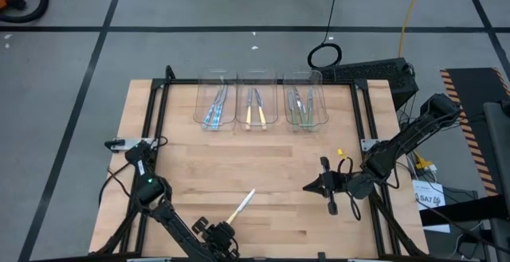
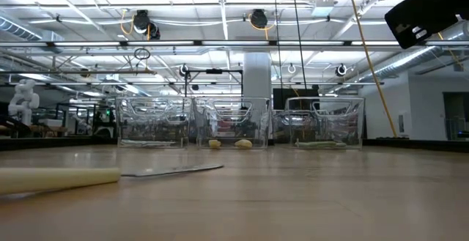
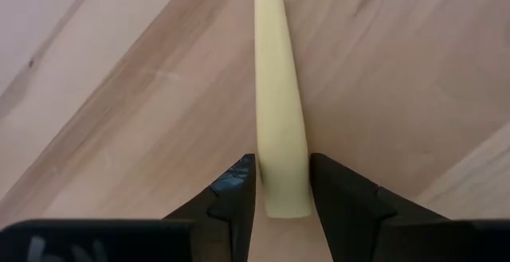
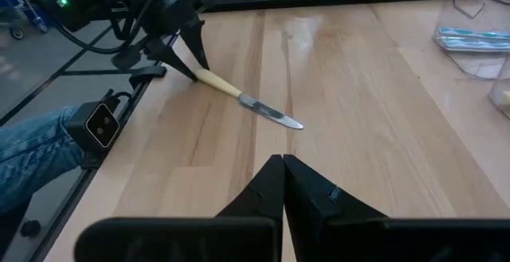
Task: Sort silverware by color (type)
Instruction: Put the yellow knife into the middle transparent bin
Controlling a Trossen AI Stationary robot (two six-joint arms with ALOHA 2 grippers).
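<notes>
Gripping the yellow-handled knife [image 3: 280,127] in my left jaws [image 3: 280,184] on the tabletop [image 1: 279,174]; all but the left wrist view show its blade; right jaws [image 4: 283,166] shut, empty.

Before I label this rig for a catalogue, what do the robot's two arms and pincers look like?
Both arms are dark, jointed links with black cables looped alongside. The left arm shows a small green light near its base. The left pincer and right pincer each end in two matte black, wedge-shaped fingers.
</notes>
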